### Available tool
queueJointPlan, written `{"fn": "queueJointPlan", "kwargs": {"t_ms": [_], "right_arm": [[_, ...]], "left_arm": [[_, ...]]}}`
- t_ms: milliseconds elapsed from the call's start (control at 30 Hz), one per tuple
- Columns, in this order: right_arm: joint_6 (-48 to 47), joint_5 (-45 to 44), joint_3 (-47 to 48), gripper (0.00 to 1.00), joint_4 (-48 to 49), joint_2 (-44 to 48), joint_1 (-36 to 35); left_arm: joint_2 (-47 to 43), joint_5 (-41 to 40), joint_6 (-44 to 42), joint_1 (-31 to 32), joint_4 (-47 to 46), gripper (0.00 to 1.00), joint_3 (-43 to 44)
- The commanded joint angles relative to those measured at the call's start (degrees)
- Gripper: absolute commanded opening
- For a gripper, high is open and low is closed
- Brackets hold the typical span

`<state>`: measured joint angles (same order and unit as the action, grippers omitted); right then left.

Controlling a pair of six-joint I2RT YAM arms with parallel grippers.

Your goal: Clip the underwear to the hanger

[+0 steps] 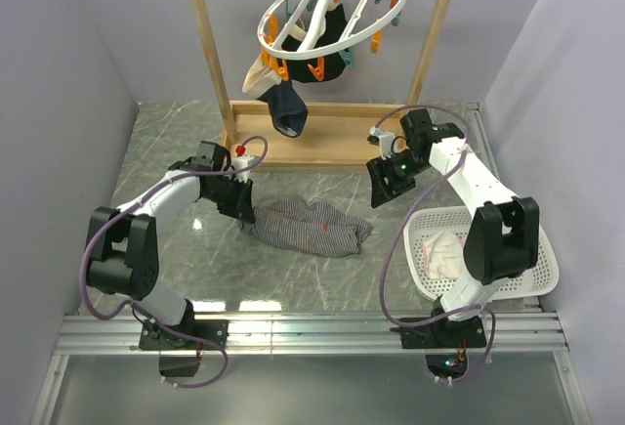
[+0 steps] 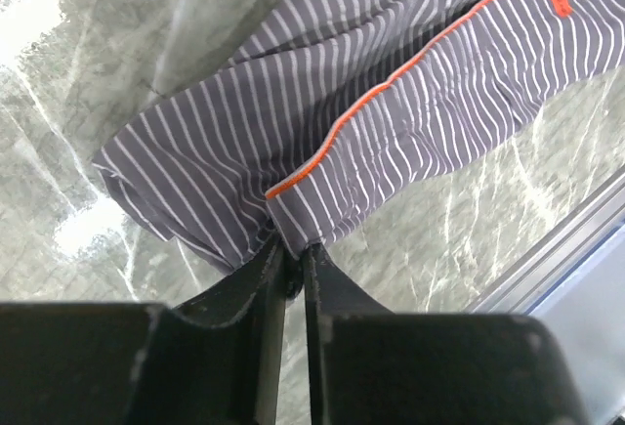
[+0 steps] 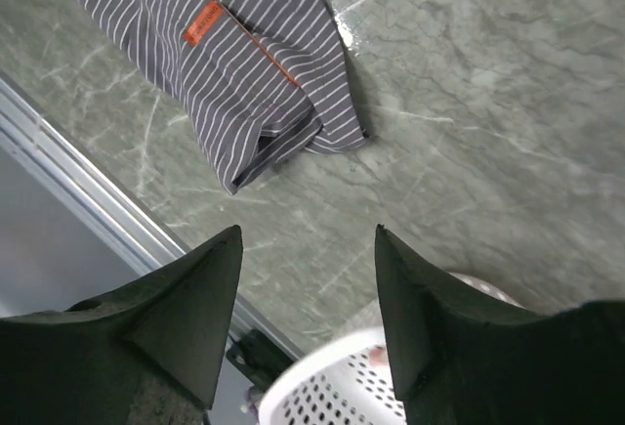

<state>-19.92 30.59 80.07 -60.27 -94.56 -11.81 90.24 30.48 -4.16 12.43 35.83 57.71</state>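
Observation:
The underwear (image 1: 312, 228), grey with fine stripes and orange trim, lies crumpled on the marble table between the arms. My left gripper (image 1: 244, 212) is at its left end. In the left wrist view the left gripper (image 2: 293, 252) is shut on the edge of the underwear (image 2: 371, 122), pinching a fold of the hem. My right gripper (image 1: 383, 186) hovers to the right of the underwear, apart from it. It stands open (image 3: 308, 234) over bare table, with the underwear (image 3: 234, 83) ahead of its tips. The hanger (image 1: 332, 15), a white ring with orange and teal pins, hangs from the wooden frame.
A dark garment (image 1: 286, 107) and a pale cloth (image 1: 256, 78) hang clipped under the ring. The wooden frame (image 1: 435, 44) stands at the back, its base (image 1: 312, 151) just behind the underwear. A white perforated basket (image 1: 532, 259) holding cloth sits at the right, its rim (image 3: 332, 386) below the right fingers.

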Motion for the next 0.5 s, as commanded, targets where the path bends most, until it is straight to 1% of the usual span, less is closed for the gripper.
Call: {"fn": "queueJointPlan", "kwargs": {"t_ms": [0, 67, 100, 167, 200, 267, 367, 400, 467], "right_arm": [[2.5, 3.4, -1.5, 0.62, 2.3, -1.4, -0.2], [3.7, 4.8, -2.1, 0.59, 2.6, -2.3, -0.8], [4.4, 5.5, -2.2, 0.59, 3.0, -3.0, -1.3], [5.9, 7.0, -2.6, 0.57, 3.5, -4.0, -3.2], [6.3, 7.2, -2.8, 0.57, 3.8, -4.7, -4.0], [7.4, 6.9, -4.3, 0.56, 4.5, -5.1, -6.2], [9.4, 5.6, -6.4, 0.55, 6.6, -6.2, -8.0], [9.6, 5.5, -6.8, 0.55, 7.4, -7.3, -8.2], [10.7, 5.4, -7.6, 0.55, 8.1, -8.4, -8.4]], "left_arm": [[-3.2, -1.0, -3.7, 0.5, -0.6, 0.18, -1.0], [-2.8, -0.2, -3.1, 0.5, -1.0, 0.19, -1.1], [-2.4, -0.2, -3.0, 0.5, -1.1, 0.23, -1.1], [-1.8, -0.1, -2.8, 0.5, -1.2, 0.29, -0.8], [-1.9, -0.1, -2.6, 0.5, -0.9, 0.35, -0.7], [-2.3, -0.4, -2.3, 0.5, -0.9, 0.44, -0.7], [-3.6, -0.6, -2.0, 0.5, -1.0, 0.5, -1.0], [-4.1, -0.7, -1.8, 0.4, -1.3, 0.54, -1.1], [-4.3, -0.6, -1.5, 0.5, -1.3, 0.57, -1.2]]}}
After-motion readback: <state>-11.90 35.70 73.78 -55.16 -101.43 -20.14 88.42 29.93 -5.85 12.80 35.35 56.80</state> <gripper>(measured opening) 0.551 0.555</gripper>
